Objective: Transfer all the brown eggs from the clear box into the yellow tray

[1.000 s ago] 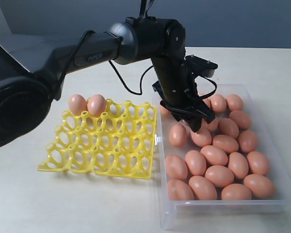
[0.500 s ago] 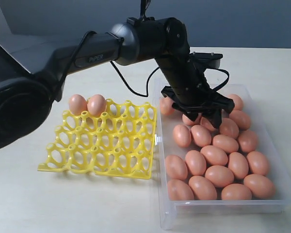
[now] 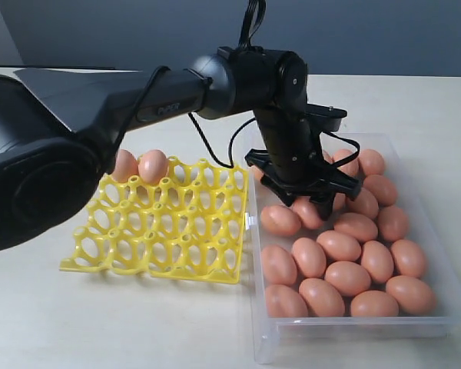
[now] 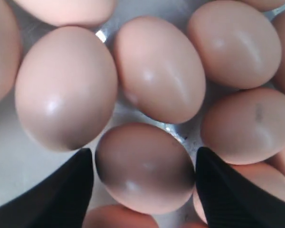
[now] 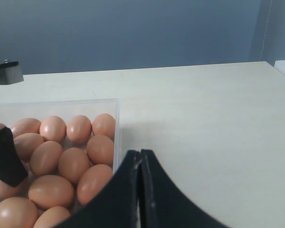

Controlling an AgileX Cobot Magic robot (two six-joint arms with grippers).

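Many brown eggs (image 3: 339,244) lie packed in the clear box (image 3: 353,330) on the right. Two brown eggs (image 3: 138,165) sit in the back-left cups of the yellow tray (image 3: 169,223), left of the box. My left gripper (image 3: 303,201) is down among the eggs in the box's back half. In the left wrist view it (image 4: 143,152) is open, its black fingers (image 4: 61,194) on either side of one egg (image 4: 145,168). My right gripper (image 5: 140,153) is shut and holds nothing, just outside the box's rim (image 5: 116,133); the exterior view does not show it.
The left arm (image 3: 177,88) reaches over the tray's back edge into the box. Pale tabletop (image 3: 138,323) surrounds the tray and the box. In the right wrist view, part of the left arm (image 5: 4,156) shows over eggs (image 5: 73,164).
The left gripper swung right over the box, turned its wrist and came down around an egg. An egg near the box's left wall shifted slightly.
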